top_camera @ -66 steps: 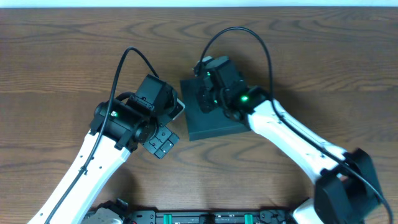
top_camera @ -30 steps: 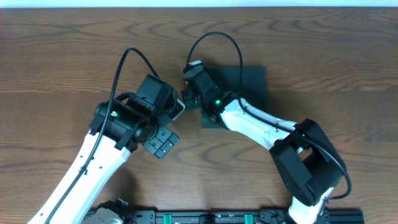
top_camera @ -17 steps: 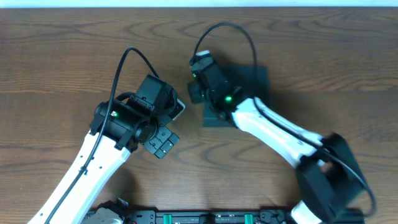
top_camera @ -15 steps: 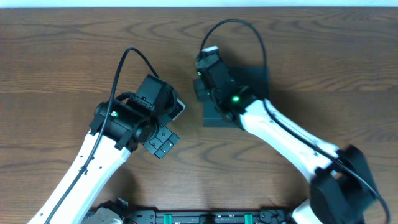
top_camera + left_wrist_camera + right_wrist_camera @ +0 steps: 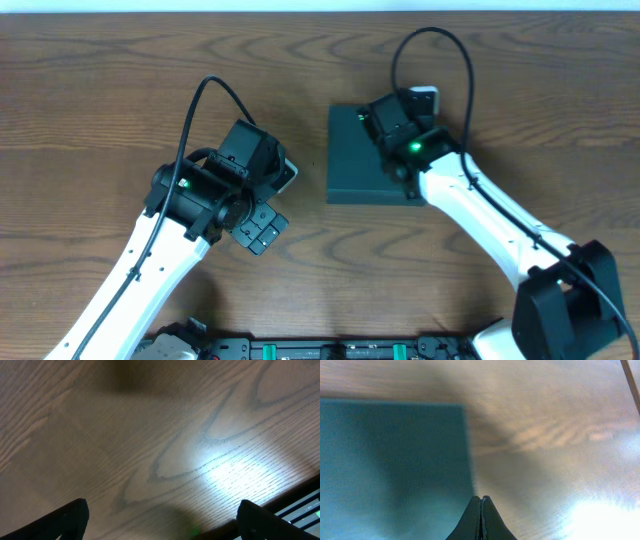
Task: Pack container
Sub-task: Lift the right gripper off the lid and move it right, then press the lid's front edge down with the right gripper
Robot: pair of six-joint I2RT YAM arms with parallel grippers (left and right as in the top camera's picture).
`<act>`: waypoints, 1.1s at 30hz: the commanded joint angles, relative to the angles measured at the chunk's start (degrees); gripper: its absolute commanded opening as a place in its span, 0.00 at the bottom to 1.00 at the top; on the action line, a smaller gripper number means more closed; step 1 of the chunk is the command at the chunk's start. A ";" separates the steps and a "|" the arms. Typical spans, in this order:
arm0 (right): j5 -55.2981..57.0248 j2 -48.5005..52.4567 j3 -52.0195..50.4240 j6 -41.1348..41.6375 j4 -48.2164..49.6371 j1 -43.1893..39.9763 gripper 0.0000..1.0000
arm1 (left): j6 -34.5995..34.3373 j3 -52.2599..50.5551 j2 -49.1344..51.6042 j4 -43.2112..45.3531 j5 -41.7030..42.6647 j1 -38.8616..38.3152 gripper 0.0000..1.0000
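The container (image 5: 358, 160) is a dark teal-green square box lying flat on the wooden table, lid down. In the right wrist view it (image 5: 390, 465) fills the left half. My right gripper (image 5: 481, 498) is shut with nothing between its fingers, its tip just above the box's right edge. From overhead, the right gripper (image 5: 402, 125) hangs over the box's right part, its fingertips hidden under the wrist. My left gripper (image 5: 262, 228) is left of the box and apart from it. In the left wrist view the left gripper (image 5: 160, 527) is wide open over bare wood.
The table's near edge and a black rail (image 5: 300, 505) show at the lower right of the left wrist view. A thin dark line (image 5: 631, 380) crosses the top right corner of the right wrist view. Cables arc above both wrists.
The right arm has swung from the container's left edge across it to its right side, staying shut. The container sits further right and squarer than two seconds ago. The left arm has not moved.
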 commanded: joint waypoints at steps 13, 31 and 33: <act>-17.59 -1.36 -9.20 3.08 10.73 -5.81 0.01 | 0.35 -0.04 -0.20 -0.22 -0.61 0.35 0.95; -26.73 -21.05 -9.18 10.80 -14.21 -1.22 0.01 | 0.35 -0.04 -0.20 -0.22 -0.61 0.35 0.95; -31.89 -21.31 -9.25 11.08 -16.57 -0.13 0.01 | 0.35 -0.04 -0.20 -0.22 -0.61 0.35 0.95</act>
